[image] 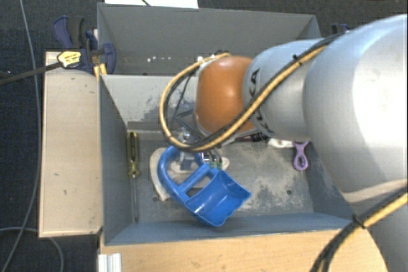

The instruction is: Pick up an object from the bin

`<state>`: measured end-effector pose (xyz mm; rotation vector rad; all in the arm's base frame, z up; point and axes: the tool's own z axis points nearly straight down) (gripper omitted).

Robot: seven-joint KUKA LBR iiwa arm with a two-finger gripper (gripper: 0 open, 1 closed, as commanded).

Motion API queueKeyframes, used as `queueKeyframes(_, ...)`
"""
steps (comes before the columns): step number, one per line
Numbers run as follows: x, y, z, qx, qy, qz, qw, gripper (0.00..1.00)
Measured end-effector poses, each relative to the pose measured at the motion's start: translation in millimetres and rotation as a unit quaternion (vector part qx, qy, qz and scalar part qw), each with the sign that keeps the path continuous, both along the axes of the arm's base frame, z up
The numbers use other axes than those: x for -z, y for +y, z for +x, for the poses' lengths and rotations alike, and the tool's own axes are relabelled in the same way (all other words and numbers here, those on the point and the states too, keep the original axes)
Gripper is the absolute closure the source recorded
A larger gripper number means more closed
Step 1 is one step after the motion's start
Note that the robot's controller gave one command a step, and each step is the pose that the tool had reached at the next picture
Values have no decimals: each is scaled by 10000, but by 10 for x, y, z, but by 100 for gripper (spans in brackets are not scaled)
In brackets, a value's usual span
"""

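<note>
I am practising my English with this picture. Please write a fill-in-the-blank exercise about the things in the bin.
The scoop near the front wall of the bin is ____.
In the view, the thin olive stick lies along the bin's ____ wall.
The small purple thing lies to the view's ____ of the scoop.
Missing words: blue; left; right.
</note>
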<state>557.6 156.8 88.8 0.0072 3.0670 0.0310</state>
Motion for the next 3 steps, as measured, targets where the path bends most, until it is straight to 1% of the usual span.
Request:
queueKeyframes(1, -96, 336, -270, -1051, -64, -67, 9944, 100)
queueKeyframes(2, -96, 335, -269, -1048, -64, -66, 9945, 100)
queueKeyframes(3, -33, 269, -75, -864, -86, -40, 9962, 100)
